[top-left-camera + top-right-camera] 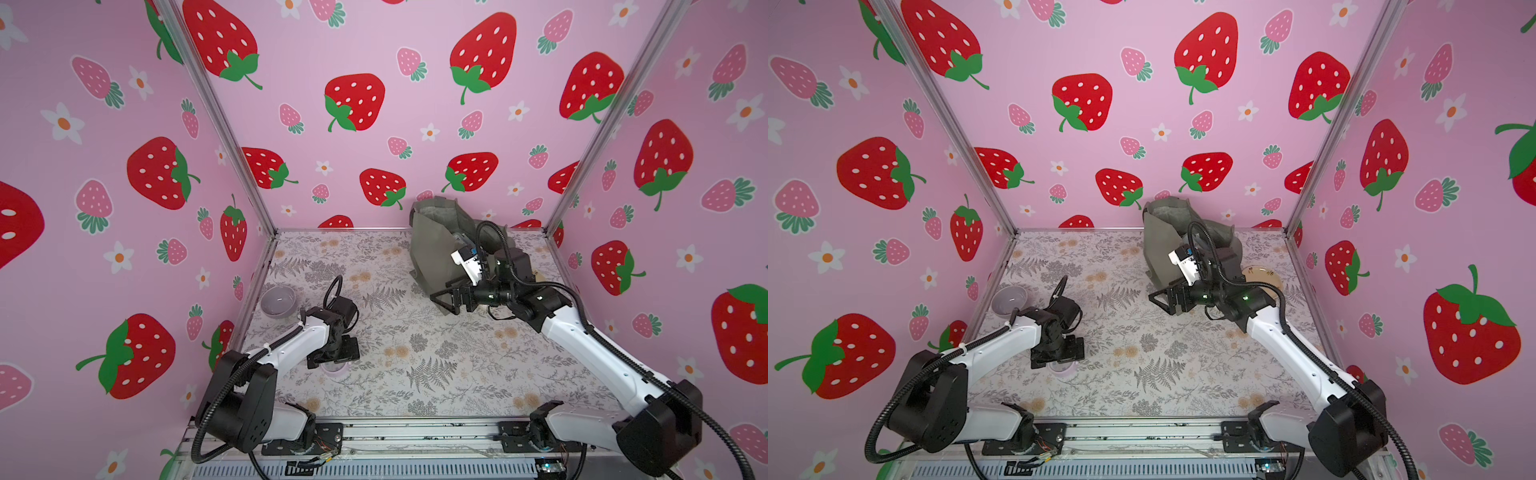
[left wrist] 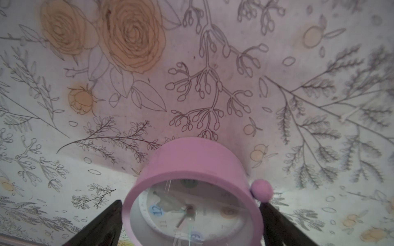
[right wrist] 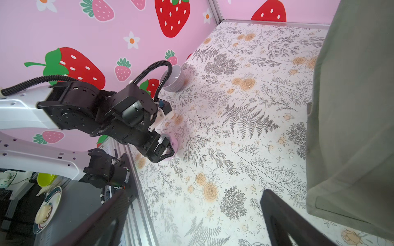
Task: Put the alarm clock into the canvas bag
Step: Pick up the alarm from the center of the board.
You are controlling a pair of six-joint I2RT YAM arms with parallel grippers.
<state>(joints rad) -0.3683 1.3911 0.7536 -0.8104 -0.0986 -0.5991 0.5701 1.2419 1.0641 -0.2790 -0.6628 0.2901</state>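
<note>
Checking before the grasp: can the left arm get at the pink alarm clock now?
Probably yes: the left gripper hangs open over the alarm clock, a finger on either side, nothing between.

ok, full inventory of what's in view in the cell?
table: one, floral cover in grey and orange, cell floor
alarm clock: one, pink, near left of the table
canvas bag: one, grey-green, far side, right of centre
bowl: one, pale lilac, table's left edge
plate: one, tan, behind the right arm, mostly hidden
walls: three, pink with strawberries
left gripper: one, black, open, straddling the alarm clock
right gripper: one, black, open, beside the canvas bag's near edge
</note>
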